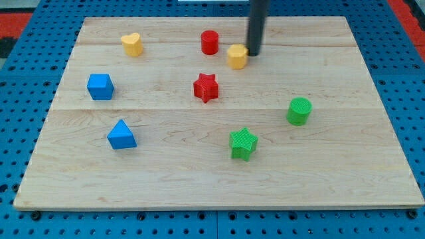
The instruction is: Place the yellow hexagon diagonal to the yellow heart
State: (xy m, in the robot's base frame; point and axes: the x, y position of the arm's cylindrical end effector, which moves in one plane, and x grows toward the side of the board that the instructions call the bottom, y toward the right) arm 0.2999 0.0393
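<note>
my tip [255, 53] parked right against yellow hexagon [237, 56], on its right side, so looks set for leftward shove. no fingers here, just bare rod. yellow heart [132, 44] far off at top left; red cylinder [210, 42] sits between, might snag.

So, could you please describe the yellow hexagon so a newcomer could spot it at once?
Start at the board's top edge, near the middle. The yellow hexagon sits right of the red cylinder, with my tip at its right side. The only other yellow block, the heart, lies far left.
</note>
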